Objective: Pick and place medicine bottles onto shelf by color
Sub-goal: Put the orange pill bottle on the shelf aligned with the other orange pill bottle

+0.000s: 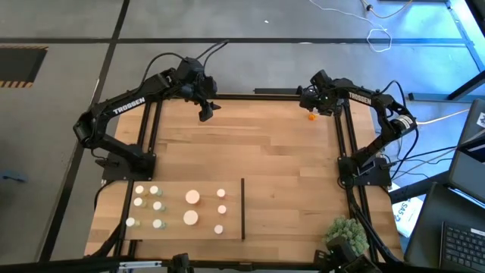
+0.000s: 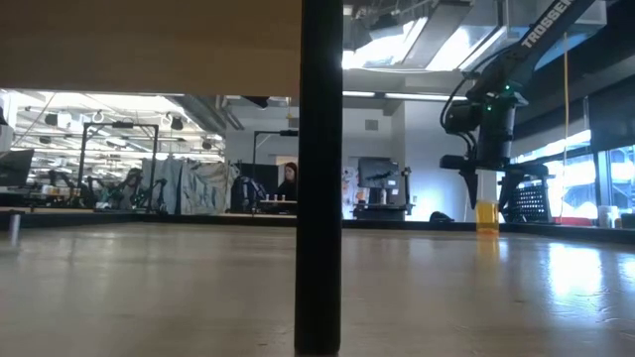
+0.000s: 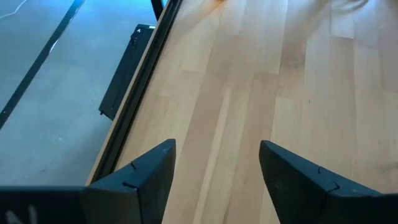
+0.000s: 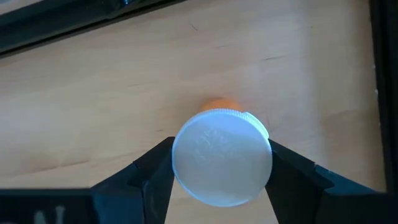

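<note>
**A:** How far along did the sorting look?

**B:** Nearly finished, I'd judge. The shelf [image 1: 170, 187] at the near edge of the desk [image 1: 258, 152] already carried about ten medicine bottles [image 1: 158, 205], all on one side of the dark divider [image 1: 242, 208]: a cluster of small ones towards the left end, two wider ones and three more nearer the divider. Only one orange bottle [image 1: 311, 116] remained out on the desk, at the far right corner.

**A:** And the arms?

**B:** The right end effector [image 4: 221, 163] sat around that bottle, a finger against each side of its white cap [image 4: 222, 164], so it was gripping it; the low view showed the bottle standing on the desk, not yet lifted. The left end effector [image 3: 216, 163] hovered over the far left of the desk, fingers apart, holding nothing.

**A:** Anything unclear?

**B:** Body colours on the shelf were hard to tell from above, mostly caps showing. The space right of the divider appeared bare. In the low view the divider blocked the middle, and the shelved bottles weren't visible there.
</note>
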